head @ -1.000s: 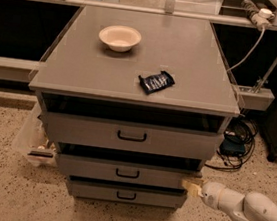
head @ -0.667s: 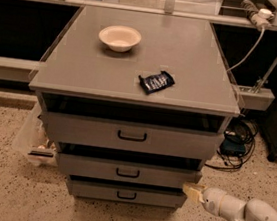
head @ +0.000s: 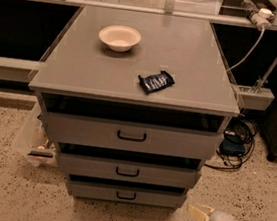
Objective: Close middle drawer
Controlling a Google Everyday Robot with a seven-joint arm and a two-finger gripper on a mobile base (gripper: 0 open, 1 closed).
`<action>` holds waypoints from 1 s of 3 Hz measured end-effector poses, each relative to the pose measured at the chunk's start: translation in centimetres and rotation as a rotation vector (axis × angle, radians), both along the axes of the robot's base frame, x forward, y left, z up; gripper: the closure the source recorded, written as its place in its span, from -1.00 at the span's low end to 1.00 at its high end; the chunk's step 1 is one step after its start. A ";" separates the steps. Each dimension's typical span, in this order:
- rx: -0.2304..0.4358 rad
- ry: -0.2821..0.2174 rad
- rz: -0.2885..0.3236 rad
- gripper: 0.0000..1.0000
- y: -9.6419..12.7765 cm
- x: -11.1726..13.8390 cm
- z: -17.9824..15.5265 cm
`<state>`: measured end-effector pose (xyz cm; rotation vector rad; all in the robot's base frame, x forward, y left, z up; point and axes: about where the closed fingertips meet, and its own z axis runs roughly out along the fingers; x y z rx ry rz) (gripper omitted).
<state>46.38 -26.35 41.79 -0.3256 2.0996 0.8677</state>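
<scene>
Cabinet point(head: 83, 70) with three stacked drawers: middle drawer point(head: 86, 166) sits between top drawer point(head: 85, 131) and bottom drawer point(head: 88, 190), its front pulled out a little, a dark gap showing above it and its black handle point(head: 127, 171) centred. Gripper point(head: 197, 212) is low at the right, near the floor, just beside the bottom drawer's right corner and apart from the middle drawer; it is slightly open. On the cabinet top are a bowl point(head: 120, 37) and a dark packet point(head: 155, 81), well apart.
</scene>
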 end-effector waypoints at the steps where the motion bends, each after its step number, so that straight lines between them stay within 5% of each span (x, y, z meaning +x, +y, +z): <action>1: 0.003 0.001 0.000 0.17 -0.1 -0.2 0.0; 3: 0.003 0.001 0.000 -0.76 0.0 -0.2 0.0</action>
